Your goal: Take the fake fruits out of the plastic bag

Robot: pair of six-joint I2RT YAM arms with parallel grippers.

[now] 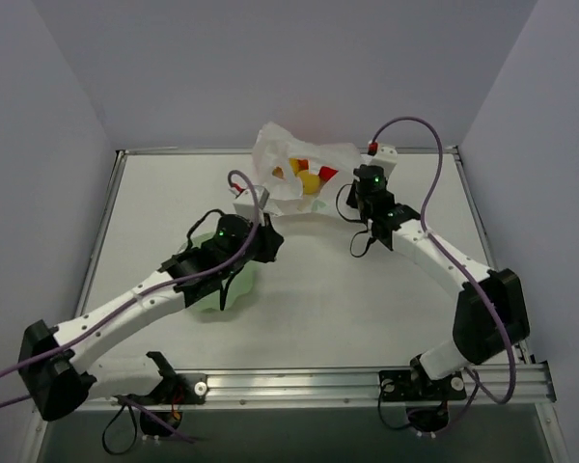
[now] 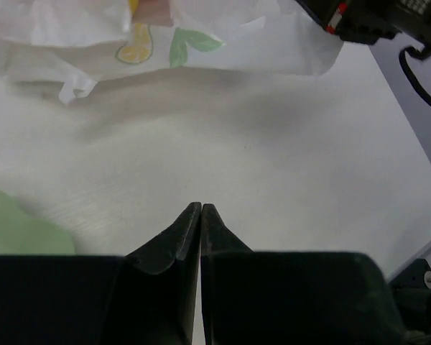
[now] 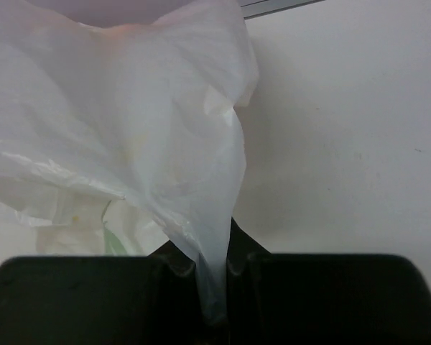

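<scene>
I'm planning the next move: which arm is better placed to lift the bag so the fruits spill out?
Probably right. The right gripper is shut on a fold of the bag; the left gripper is shut on nothing, over the table, short of the bag.

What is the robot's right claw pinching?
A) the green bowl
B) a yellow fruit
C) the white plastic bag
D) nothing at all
C: in the right wrist view, the right claw is shut on a fold of the plastic bag, which runs down between its tips.
</scene>
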